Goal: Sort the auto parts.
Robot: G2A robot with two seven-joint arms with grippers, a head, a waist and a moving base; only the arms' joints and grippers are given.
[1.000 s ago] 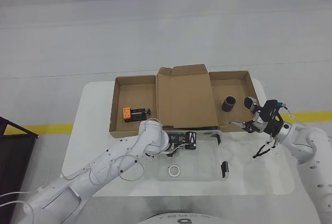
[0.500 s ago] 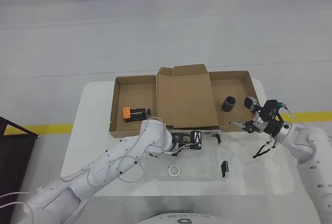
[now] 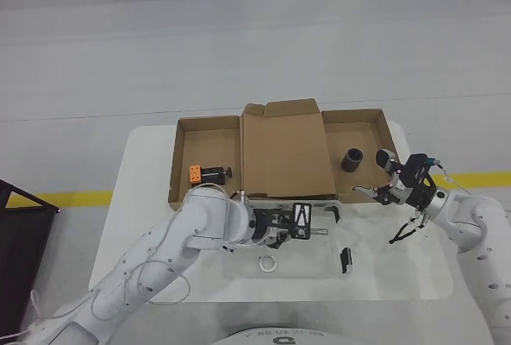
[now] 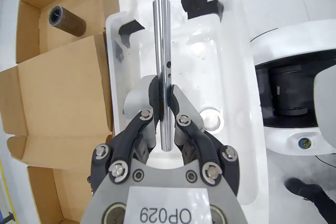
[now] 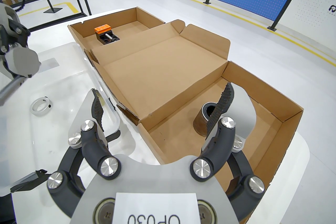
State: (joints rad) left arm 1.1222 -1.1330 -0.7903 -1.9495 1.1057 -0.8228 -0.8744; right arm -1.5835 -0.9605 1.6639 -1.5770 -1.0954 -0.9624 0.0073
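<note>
A white table holds an open cardboard box and, just beside it, a clear tray, over which the left gripper clamps a steel rod between its fingers, while the right gripper hangs spread wide near the box's dark sleeve.

Steel rod pinched near its middle in the left gripper, over the clear tray. Silver ring and black clips down in it. Dark sleeve and orange-topped block at opposite ends of the cardboard box.
</note>
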